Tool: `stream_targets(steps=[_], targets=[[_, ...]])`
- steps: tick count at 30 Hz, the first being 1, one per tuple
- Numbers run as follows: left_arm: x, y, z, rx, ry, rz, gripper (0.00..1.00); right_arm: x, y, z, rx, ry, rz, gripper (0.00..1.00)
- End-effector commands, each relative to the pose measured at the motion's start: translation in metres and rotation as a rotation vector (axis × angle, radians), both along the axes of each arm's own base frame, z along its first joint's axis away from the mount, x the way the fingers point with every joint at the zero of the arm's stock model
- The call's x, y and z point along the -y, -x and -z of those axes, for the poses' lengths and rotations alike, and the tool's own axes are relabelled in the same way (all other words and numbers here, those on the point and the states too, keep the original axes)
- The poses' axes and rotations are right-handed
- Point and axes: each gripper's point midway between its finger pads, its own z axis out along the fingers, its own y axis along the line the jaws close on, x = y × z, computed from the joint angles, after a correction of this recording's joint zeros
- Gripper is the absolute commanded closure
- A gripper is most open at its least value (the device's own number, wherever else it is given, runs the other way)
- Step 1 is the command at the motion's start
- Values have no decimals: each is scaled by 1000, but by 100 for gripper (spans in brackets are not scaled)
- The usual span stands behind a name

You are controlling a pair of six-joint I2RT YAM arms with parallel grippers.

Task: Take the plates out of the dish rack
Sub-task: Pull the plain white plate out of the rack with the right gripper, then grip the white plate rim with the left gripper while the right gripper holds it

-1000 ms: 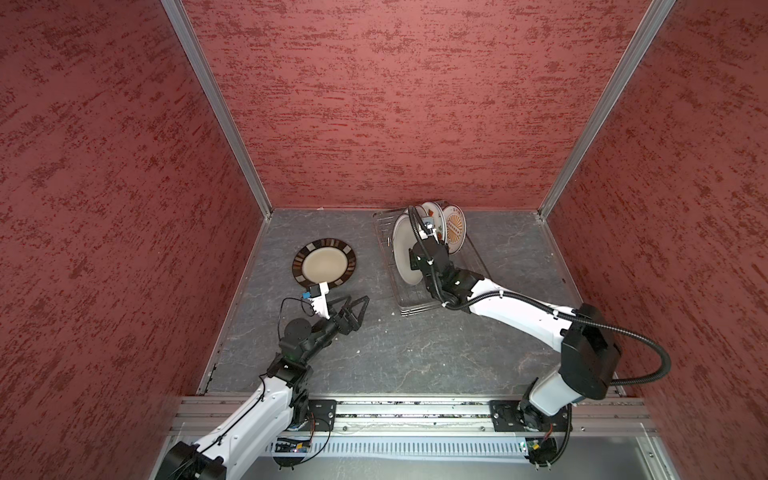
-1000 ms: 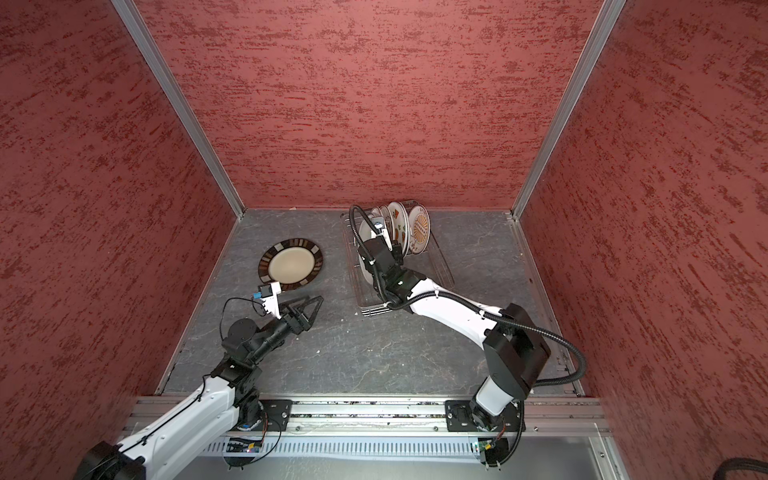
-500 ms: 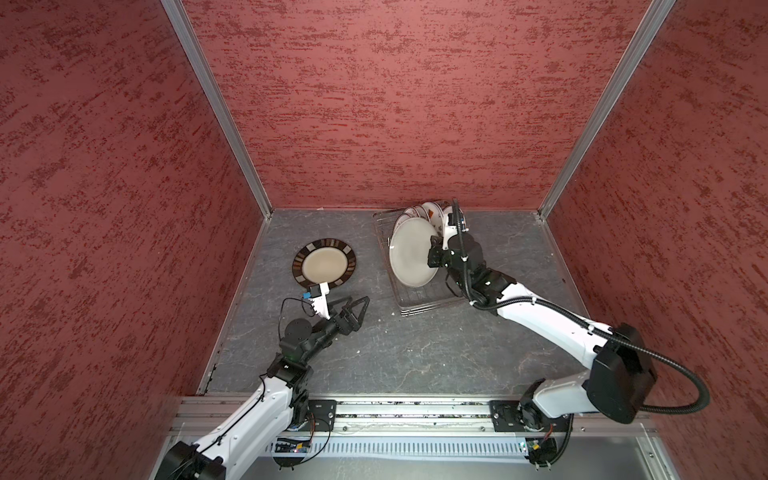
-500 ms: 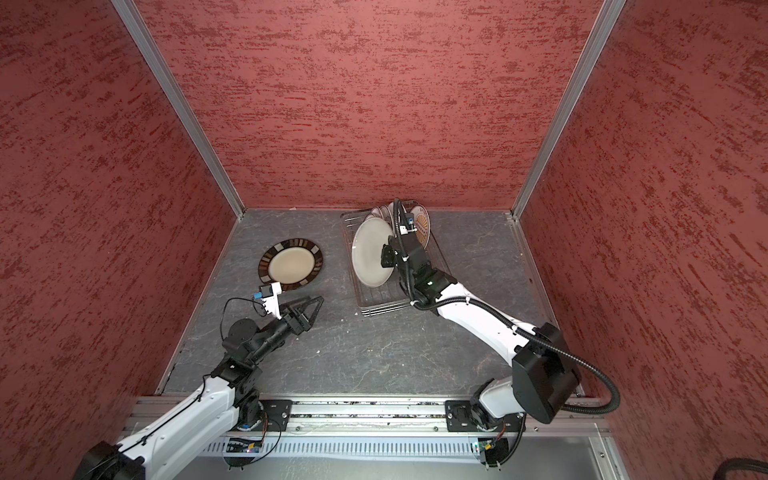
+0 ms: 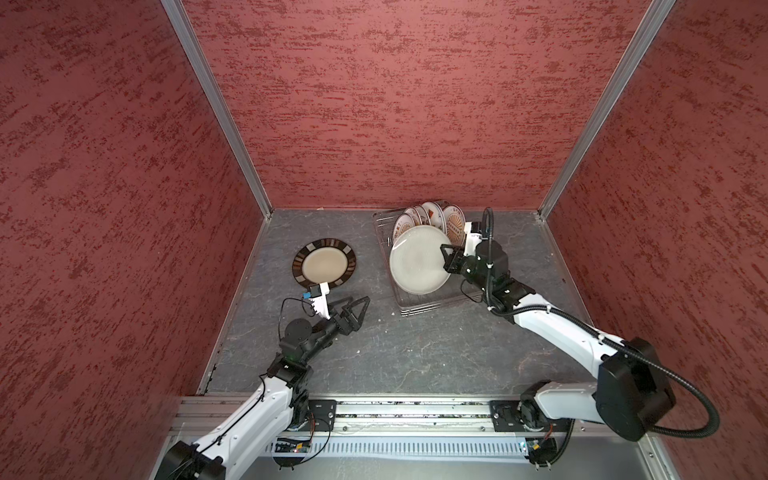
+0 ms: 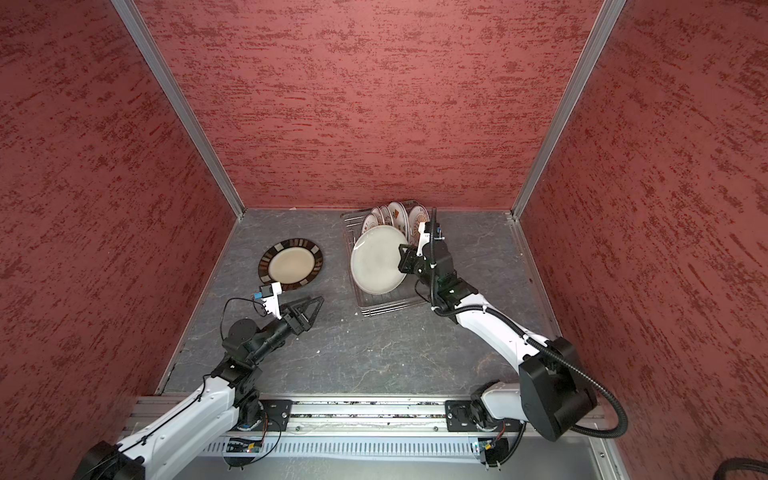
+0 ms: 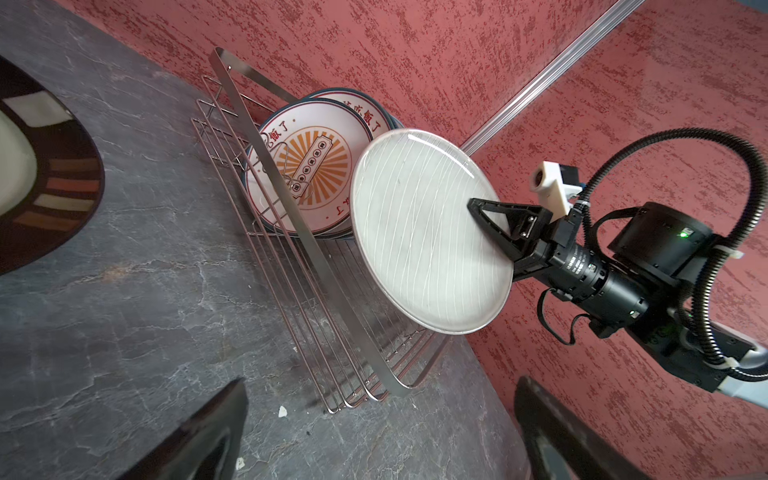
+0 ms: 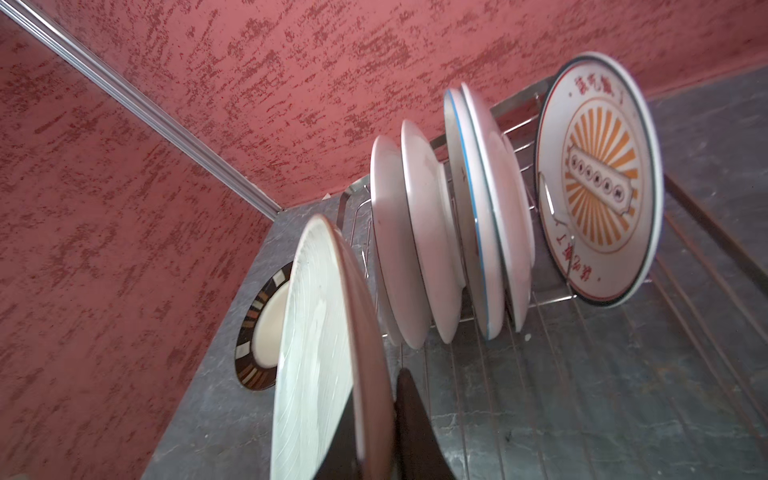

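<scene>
**Desk:** What's new on your side?

**Me:** I've got the pale ribbed plate [image 5: 415, 259] out of its slot. A second ago it was already clear of the prongs, held more nearly edge-on. Now it hangs tilted, with its face turned up toward the overhead camera, above the near half of the dish rack [image 5: 419, 311]. From the left wrist view it seems clear of the wires. My right gripper [image 5: 445, 258] is clamped on its rim, a finger on each face.

**Desk:** And the other arm?

**Me:** My left gripper [image 5: 359, 307] hasn't budged. Its jaws are wide apart with nothing in them, and it hovers over the table [image 5: 415, 353] just beside the dark-rimmed plate [image 5: 324, 262], which lies flat well left of the rack.

**Desk:** So where does that leave us?

**Me:** One is down, one is in the air, and the standing plates [image 5: 432, 216] still crowd the rack's far end. Next, I reckon, I carry this one left and lay it flat without clipping the rack's rim
</scene>
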Motion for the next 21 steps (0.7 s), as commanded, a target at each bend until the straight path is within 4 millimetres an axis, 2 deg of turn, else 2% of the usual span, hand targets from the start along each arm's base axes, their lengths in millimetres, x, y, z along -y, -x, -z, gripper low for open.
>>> stream_targets(steps=[1, 11, 16, 21], targets=[[9, 7, -10, 13, 42, 61, 0, -23, 15, -88, 201, -275, -164, 100], [23, 20, -18, 8, 84, 144, 2, -15, 42, -59, 175, -407, -190, 100], [25, 14, -12, 0, 45, 49, 4, -8, 61, -54, 197, -446, -205, 100], [40, 13, -18, 10, 31, 39, 5, -4, 75, -46, 207, -449, -223, 100]])
